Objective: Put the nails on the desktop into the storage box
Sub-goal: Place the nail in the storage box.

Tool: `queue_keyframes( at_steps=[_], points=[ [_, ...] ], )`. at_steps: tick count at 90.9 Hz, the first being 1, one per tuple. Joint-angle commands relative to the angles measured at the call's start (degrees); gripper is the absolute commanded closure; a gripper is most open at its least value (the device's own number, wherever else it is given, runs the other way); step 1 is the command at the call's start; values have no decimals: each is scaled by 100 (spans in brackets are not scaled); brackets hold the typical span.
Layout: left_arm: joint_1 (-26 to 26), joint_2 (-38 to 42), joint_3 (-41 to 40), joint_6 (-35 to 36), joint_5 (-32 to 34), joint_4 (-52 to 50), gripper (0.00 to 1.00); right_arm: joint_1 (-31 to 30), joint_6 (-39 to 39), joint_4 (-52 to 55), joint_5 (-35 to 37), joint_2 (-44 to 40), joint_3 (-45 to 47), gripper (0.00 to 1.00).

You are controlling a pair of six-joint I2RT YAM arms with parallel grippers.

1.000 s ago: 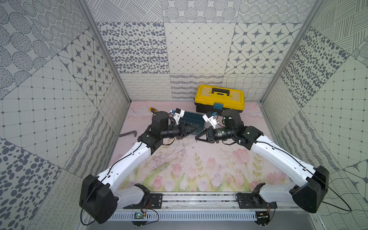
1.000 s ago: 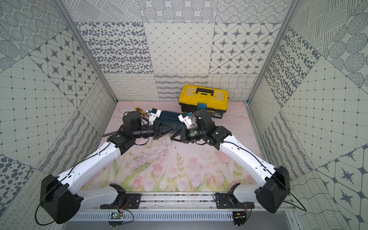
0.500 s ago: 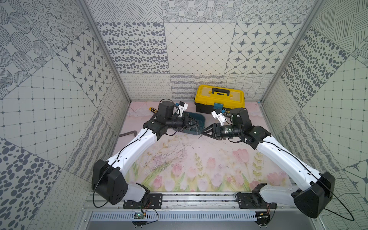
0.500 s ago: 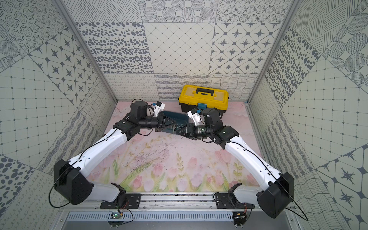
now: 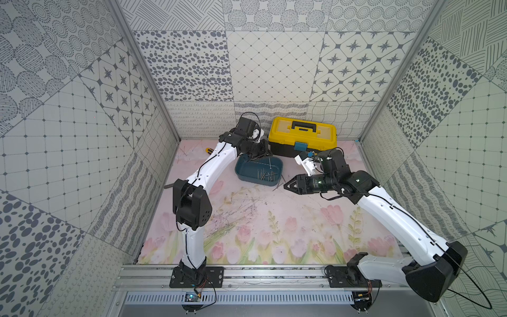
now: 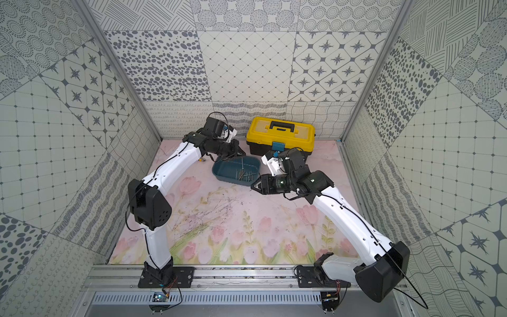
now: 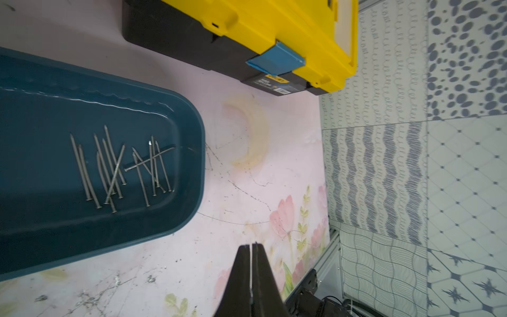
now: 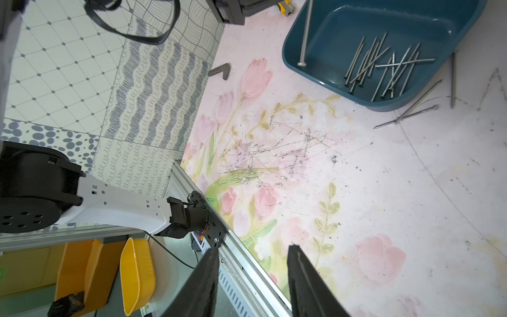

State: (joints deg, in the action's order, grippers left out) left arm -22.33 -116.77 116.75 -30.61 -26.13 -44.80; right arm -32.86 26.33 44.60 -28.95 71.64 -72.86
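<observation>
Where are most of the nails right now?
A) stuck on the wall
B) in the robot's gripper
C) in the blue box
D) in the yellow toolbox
C: the nails lie heaped inside the storage box; only a few lie on the desktop beside it.

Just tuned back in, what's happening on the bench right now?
Most of the thin grey metal nails lie piled in the small teal plastic storage box. About three loose nails rest on the floral pink desktop just outside its wall. The right gripper hangs open and empty near them; the left gripper is shut at the box's far side.
</observation>
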Motion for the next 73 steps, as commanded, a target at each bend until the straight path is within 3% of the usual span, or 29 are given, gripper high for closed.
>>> queue_keyframes(
  at_steps=[1, 24, 73],
  points=[
    [29, -945, 1071, 912, 1297, -1507, 100, -1, -507, 404, 566, -172, -167, 54],
    [85, -2208, 2295, 1017, 1636, -1826, 100, -1, -717, 901, 1136, -274, -190, 54],
    [146, -2998, 2307, 905, 1527, -1438, 100, -1, -518, 1078, 1752, -432, 70, 53]
  ],
)
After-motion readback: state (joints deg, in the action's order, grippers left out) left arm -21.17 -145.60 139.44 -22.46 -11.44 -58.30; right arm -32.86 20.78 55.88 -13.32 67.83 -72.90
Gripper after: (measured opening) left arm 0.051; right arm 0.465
